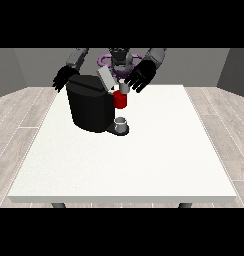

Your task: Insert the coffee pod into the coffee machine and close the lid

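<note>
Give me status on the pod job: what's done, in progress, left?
Done: the grey lid of the black coffee machine stands open, tilted up. In hand: the small grey coffee pod sits at the fingers of the hand at the view's right, above the red brew head; whether it is seated cannot be told. Left: finish inserting the pod, then close the lid. The hand at the view's left hangs beside the machine.

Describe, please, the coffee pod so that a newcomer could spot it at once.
On the white table stands a black coffee machine. Above its red front part, the hand at the view's right has a small grey pod. A similar grey cup sits lower, on the machine's base.
</note>
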`<control>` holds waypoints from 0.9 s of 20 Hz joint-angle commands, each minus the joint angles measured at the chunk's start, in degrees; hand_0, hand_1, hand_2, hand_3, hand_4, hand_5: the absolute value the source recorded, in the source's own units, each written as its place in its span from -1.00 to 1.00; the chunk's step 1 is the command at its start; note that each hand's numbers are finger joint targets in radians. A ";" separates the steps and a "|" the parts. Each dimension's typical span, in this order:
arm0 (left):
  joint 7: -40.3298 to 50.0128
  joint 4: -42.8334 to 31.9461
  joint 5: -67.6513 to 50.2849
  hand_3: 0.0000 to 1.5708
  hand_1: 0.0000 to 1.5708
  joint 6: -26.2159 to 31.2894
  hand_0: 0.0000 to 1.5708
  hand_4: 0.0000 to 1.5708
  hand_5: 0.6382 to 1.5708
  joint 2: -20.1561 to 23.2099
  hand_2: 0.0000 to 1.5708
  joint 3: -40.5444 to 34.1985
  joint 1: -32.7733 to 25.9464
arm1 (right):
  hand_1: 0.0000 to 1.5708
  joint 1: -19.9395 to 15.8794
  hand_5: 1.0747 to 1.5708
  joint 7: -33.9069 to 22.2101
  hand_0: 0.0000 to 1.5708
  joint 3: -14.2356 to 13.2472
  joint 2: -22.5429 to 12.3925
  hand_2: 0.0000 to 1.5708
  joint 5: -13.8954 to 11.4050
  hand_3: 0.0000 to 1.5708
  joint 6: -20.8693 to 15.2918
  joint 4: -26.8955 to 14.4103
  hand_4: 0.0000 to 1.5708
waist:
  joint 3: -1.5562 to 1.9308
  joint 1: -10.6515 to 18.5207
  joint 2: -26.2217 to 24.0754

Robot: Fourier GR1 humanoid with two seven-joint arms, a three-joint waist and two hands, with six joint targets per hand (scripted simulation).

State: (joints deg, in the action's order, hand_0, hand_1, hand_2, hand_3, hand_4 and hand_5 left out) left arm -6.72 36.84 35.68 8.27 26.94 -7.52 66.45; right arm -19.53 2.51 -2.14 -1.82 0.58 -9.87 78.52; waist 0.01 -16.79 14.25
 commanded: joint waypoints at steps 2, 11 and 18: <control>0.83 0.00 -0.19 0.56 0.68 2.27 0.68 -0.35 1.00 -1.08 0.69 0.29 2.08 | -1.00 -0.60 1.00 0.72 -1.00 -0.98 0.22 -1.00 0.67 -1.00 -0.22 -1.43 -0.37 | 0.01 0.67 0.06; -3.11 -1.26 1.29 0.52 0.51 -1.03 0.51 -0.37 1.00 -0.38 0.61 0.17 -0.96 | -1.00 0.61 1.00 -1.14 -1.00 -0.69 -0.42 -1.00 2.03 -1.00 1.34 2.25 -0.35 | -0.02 -0.32 0.97; -0.35 -2.59 1.89 0.50 0.48 -0.36 0.48 -0.37 1.00 -0.70 0.58 -0.07 0.96 | -1.00 1.25 1.00 -1.11 -1.00 0.48 -0.70 -1.00 1.09 -1.00 0.69 2.50 -0.43 | -0.01 -1.38 0.89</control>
State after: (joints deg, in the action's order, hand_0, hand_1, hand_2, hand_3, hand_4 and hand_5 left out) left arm -6.98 35.48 37.20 7.97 24.79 -6.97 67.10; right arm -18.87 2.56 -2.32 -1.88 1.73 -10.06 79.41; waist 0.02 -16.76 14.63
